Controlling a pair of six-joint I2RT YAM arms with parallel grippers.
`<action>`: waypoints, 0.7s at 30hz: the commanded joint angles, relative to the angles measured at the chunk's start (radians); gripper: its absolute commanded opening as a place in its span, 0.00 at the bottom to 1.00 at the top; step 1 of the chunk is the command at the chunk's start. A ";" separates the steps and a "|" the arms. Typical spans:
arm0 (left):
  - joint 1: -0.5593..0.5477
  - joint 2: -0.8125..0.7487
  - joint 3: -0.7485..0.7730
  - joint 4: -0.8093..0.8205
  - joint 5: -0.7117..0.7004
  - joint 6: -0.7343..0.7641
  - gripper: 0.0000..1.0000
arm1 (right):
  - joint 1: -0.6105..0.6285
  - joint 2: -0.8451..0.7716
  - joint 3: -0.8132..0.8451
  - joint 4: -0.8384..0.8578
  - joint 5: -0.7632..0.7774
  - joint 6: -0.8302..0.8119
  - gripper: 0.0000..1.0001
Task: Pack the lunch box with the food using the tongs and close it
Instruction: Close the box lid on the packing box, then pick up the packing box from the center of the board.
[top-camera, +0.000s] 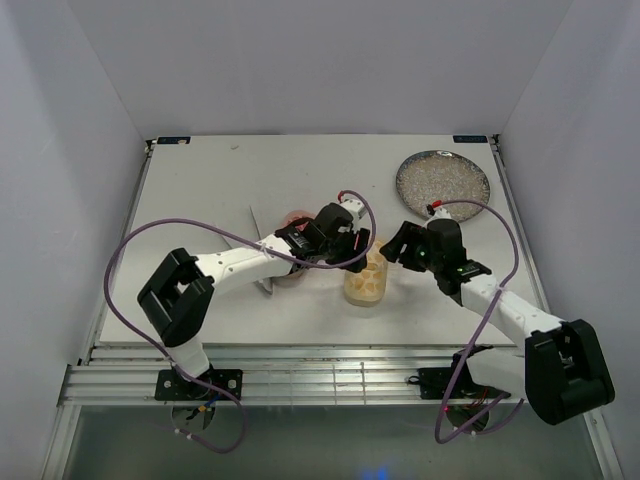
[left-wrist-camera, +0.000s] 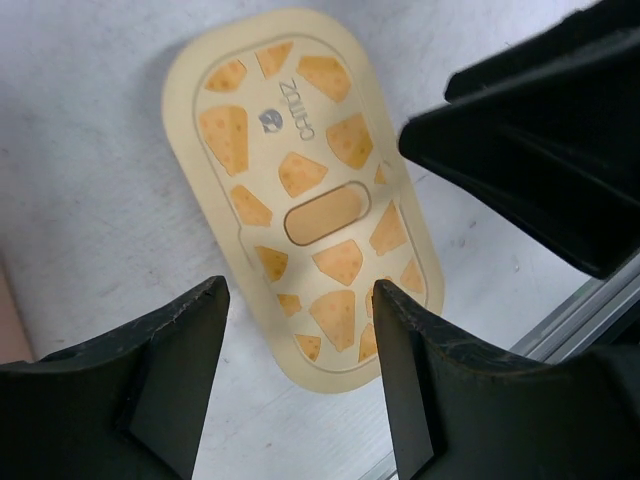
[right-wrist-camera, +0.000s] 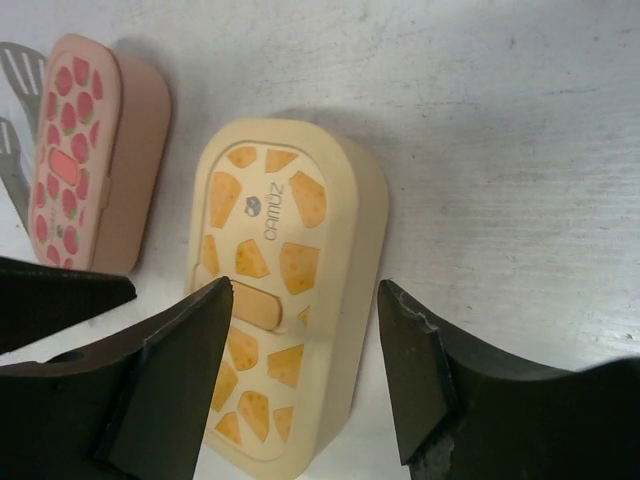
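**Both grippers open above the closed tan-yellow box**

Shows the tan-yellow box (top-camera: 364, 280) of the lunch set standing on the table (top-camera: 200, 190) near the front edge, about mid-width, with its pebble-patterned lid (left-wrist-camera: 300, 190) seated on top. Shows the pink box (right-wrist-camera: 85, 150) just to its left, apart from it and likewise lidded, largely covered by the left arm in the top view. Conceals both interiors beneath the lids.

Places the left gripper (left-wrist-camera: 300, 290) over the far end of the yellow lid, fingers (left-wrist-camera: 170, 370) spread and gripping nothing. Places the right gripper (right-wrist-camera: 305, 290) over the same box from the opposite side, jaws also apart and empty, with the box framed between the fingertips in the wrist view. Leaves contact between either gripper and the lid undecided.

Locates the tongs (right-wrist-camera: 22, 70) flat on the table just beside the pink box on its left, held by neither gripper. Shows two slotted tips standing apart with nothing between them.

Sets the grey speckled plate (top-camera: 443, 181) at the far right of the table, well apart from both boxes.
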 joint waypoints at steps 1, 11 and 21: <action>0.022 -0.048 0.026 -0.018 -0.038 -0.002 0.70 | -0.001 -0.058 0.056 -0.105 -0.004 -0.052 0.68; 0.104 0.061 0.003 0.050 0.122 -0.020 0.58 | -0.001 -0.031 -0.033 -0.055 -0.063 -0.037 0.73; 0.145 0.101 -0.041 0.137 0.229 -0.016 0.58 | -0.001 0.053 -0.069 0.037 -0.099 -0.020 0.74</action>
